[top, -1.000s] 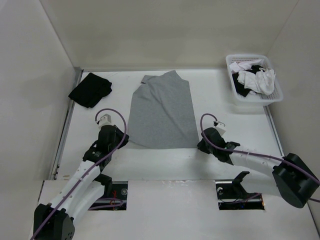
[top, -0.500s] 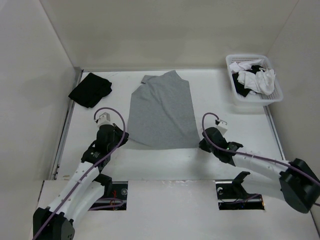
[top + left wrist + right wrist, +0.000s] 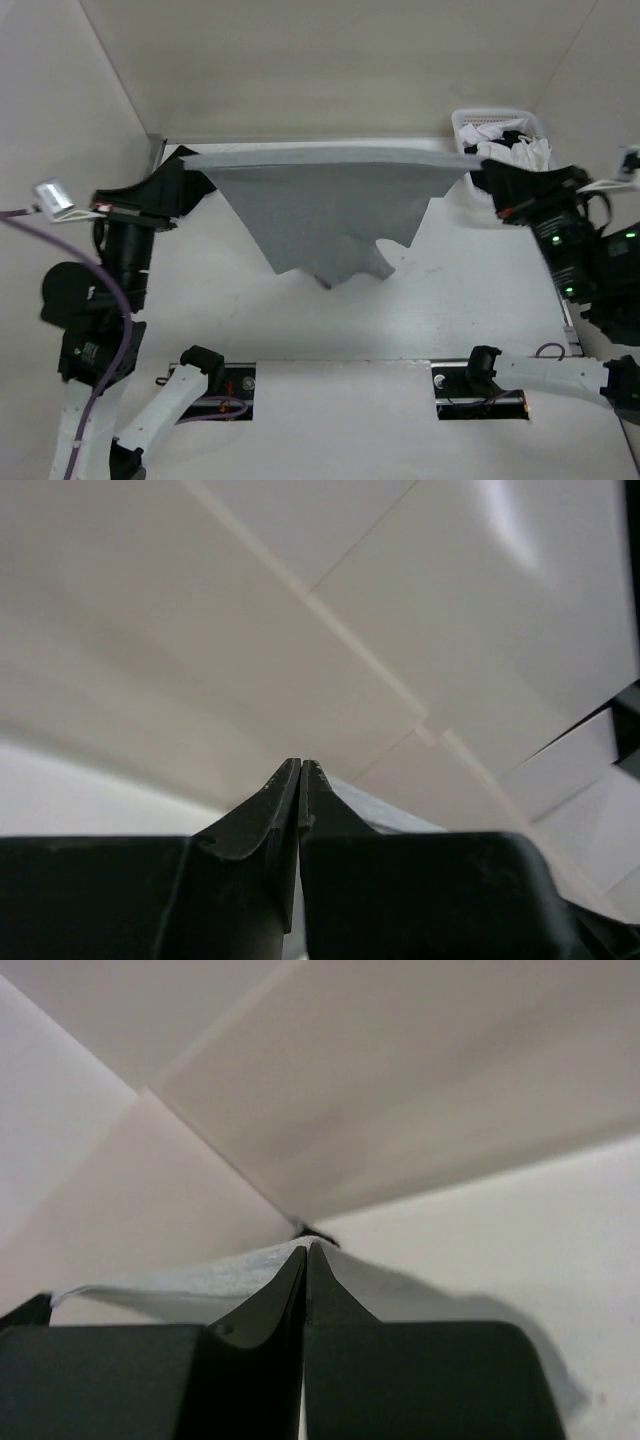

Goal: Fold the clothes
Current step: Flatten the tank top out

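Grey shirt (image 3: pixel 320 215) is airborne, stretched by one edge between both pincers above the far half of the bench (image 3: pixel 480 300). The rest drapes down in a rough triangle to a crumpled low point near bench centre. Long axis of the taut edge runs left-right, one end at the left pincer (image 3: pixel 192 165), the other at the right pincer (image 3: pixel 476 172), so the cloth lies inboard and below each. Neither arm is nearer; it's a shared hold. Both pincers are clamped tight on fabric. My read: whatever comes next (lay-down or fold-over) depends on both ends travelling together with that edge kept level, else the drape skews. Right end sits just beside the basket (image 3: pixel 470 122) of white and black garments (image 3: pixel 520 150), a possible snag. Top view gives the full span and drape but not whether the low point touches the bench. Right wrist view shows cloth (image 3: pixel 180 1285) leaving the closed tips (image 3: pixel 305 1250). Left wrist view shows closed tips (image 3: pixel 300 770) and only a pale sliver (image 3: pixel 385 815) behind them.
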Available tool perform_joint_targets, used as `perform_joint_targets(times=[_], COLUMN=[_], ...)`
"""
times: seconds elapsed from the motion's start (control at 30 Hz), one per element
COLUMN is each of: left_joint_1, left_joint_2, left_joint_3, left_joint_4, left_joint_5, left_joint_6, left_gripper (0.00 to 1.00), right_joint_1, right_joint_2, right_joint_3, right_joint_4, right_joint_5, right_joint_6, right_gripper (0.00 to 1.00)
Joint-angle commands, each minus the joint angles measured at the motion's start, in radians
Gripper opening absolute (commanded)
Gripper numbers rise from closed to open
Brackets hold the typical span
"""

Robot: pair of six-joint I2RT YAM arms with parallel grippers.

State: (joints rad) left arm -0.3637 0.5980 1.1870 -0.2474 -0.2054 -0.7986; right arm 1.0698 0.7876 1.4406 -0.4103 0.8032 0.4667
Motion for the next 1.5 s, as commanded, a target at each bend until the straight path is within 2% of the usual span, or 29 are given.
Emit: perform_joint_targets(times=[0.0,0.07,0.2,0.33,0.4,0.47,0.57,0.63,0.7,0.8,0.93,1.07,1.17,1.3,1.37,1.47], left_joint_1=[0.021,0.036,0.052,0.081,0.104,0.145,0.199,0.219,0.228,0.257,0.279,0.283,0.291,0.297,0.289,0.254], left_joint_2=[0.066,0.117,0.207,0.302,0.370,0.445,0.574,0.661,0.747,0.880,0.980,0.973,0.935,0.849,0.800,0.748], left_joint_3=[0.190,0.282,0.368,0.373,0.367,0.343,0.307,0.318,0.354,0.459,0.578,0.683,0.747,0.749,0.685,0.573], left_joint_4=[0.069,0.071,0.080,0.111,0.115,0.125,0.157,0.178,0.200,0.191,0.165,0.154,0.155,0.169,0.200,0.229], left_joint_5=[-0.040,-0.048,-0.054,-0.084,-0.089,-0.078,-0.074,-0.062,-0.049,0.000,0.037,0.063,0.083,0.081,0.072,0.034], left_joint_6=[0.035,0.051,0.058,0.081,0.085,0.078,0.073,0.073,0.076,0.067,0.050,0.055,0.053,0.068,0.087,0.113], left_gripper=[0.00,0.00,0.00,0.00,0.00,0.00,0.00,0.00,0.00,0.00,0.00,0.00,0.00,0.00,0.01,0.01], right_joint_1=[0.089,0.139,0.155,0.019,-0.078,-0.215,-0.458,-0.599,-0.681,-0.747,-0.796,-0.808,-0.804,-0.804,-0.814,-0.830], right_joint_2=[0.099,0.149,0.217,0.294,0.334,0.387,0.488,0.585,0.697,0.846,0.985,1.050,1.030,0.929,0.850,0.699], right_joint_3=[0.223,0.352,0.469,0.517,0.509,0.491,0.468,0.503,0.581,0.729,0.930,1.142,1.233,1.209,1.082,0.798], right_joint_4=[0.040,0.085,0.182,0.215,0.196,0.136,0.081,0.064,0.036,-0.016,-0.073,-0.142,-0.151,-0.151,-0.144,-0.092], right_joint_5=[0.165,0.186,0.180,0.101,0.035,-0.076,-0.333,-0.476,-0.568,-0.614,-0.645,-0.668,-0.670,-0.705,-0.722,-0.726], right_joint_6=[-0.330,-0.449,-0.611,-0.663,-0.622,-0.515,-0.332,-0.254,-0.211,-0.185,-0.168,-0.151,-0.151,-0.142,-0.125,-0.106], right_gripper=[0.00,0.00,0.00,0.00,0.00,0.00,0.00,0.00,0.00,0.00,0.01,0.01,0.01,0.02,0.02,0.03])
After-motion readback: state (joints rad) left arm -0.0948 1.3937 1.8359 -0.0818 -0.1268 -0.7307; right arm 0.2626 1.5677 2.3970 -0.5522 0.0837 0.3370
